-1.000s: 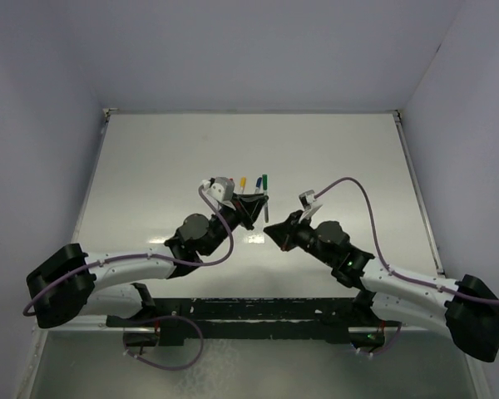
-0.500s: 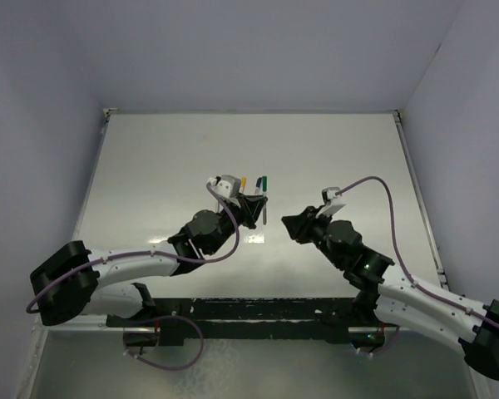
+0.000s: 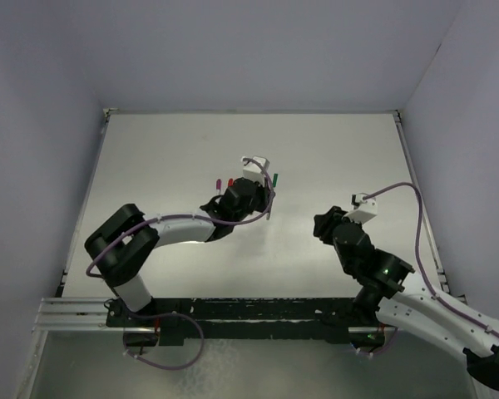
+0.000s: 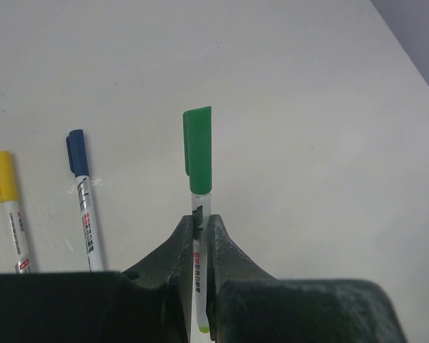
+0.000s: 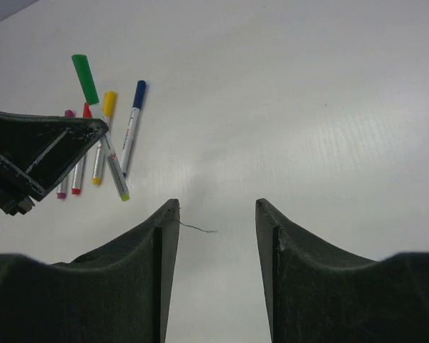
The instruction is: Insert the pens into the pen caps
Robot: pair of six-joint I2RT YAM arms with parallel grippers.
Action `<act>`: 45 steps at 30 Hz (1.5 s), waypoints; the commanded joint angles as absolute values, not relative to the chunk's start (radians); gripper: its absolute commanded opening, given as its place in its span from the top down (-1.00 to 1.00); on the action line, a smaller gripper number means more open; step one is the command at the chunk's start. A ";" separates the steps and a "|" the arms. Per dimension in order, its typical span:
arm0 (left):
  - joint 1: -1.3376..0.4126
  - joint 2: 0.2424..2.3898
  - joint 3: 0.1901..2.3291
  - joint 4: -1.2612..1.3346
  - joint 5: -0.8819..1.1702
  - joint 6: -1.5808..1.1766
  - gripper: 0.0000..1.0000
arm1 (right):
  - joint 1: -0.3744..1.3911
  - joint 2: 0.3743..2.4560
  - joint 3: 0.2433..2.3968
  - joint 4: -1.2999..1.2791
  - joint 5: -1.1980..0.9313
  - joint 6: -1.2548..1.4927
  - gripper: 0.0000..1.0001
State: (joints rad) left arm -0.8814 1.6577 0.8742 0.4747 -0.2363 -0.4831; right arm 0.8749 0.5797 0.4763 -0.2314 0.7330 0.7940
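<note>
L hand [image 4: 199, 230] is clamping the thin white green-capped marker pen [image 4: 198, 164] by its barrel; R hand [image 5: 216, 221] is hanging half open over the white table [image 5: 322, 100].

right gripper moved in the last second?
Yes. The right gripper pulled back to the right in the top view, closer to the table's right edge.
</note>
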 commanded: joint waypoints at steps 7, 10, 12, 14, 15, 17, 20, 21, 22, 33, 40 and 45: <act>-0.826 1.853 1.078 0.381 -0.139 -0.489 1.00 | 0.873 0.487 0.534 -0.397 0.866 0.824 -0.02; -0.812 1.900 1.126 0.335 -0.132 -0.495 1.00 | 0.873 0.453 0.530 -0.419 0.874 0.828 -0.03; -0.806 1.930 1.163 0.307 -0.129 -0.495 1.00 | 0.873 0.439 0.522 -0.422 0.878 0.828 -0.03; -0.804 1.959 1.192 0.282 -0.129 -0.495 0.99 | 0.873 0.434 0.515 -0.422 0.879 0.831 -0.04; -0.801 1.974 1.204 0.271 -0.131 -0.499 0.98 | 0.873 0.435 0.513 -0.422 0.878 0.833 -0.04; -0.795 2.000 1.226 0.246 -0.131 -0.505 0.96 | 0.873 0.439 0.512 -0.430 0.876 0.841 -0.04; -0.789 2.036 1.262 0.216 -0.130 -0.506 0.91 | 0.873 0.443 0.512 -0.435 0.874 0.850 -0.04; -0.787 2.045 1.273 0.207 -0.133 -0.507 0.91 | 0.873 0.443 0.511 -0.436 0.873 0.851 -0.04; -0.787 2.055 1.281 0.198 -0.139 -0.509 0.90 | 0.874 0.443 0.508 -0.436 0.873 0.852 -0.04; -0.782 2.099 1.299 0.146 -0.220 -0.564 0.66 | 0.873 0.452 0.483 -0.420 0.867 0.864 -0.04; -0.782 2.090 1.323 0.127 -0.224 -0.558 0.41 | 0.873 0.476 0.487 -0.406 0.866 0.851 -0.04; -0.782 2.050 1.340 0.119 -0.216 -0.537 0.36 | 0.873 0.473 0.490 -0.377 0.880 0.828 -0.04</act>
State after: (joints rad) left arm -0.7918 2.0876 1.2961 0.1326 -0.2066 -0.5476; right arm 0.8742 0.4713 0.4824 -0.4210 0.8288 0.8417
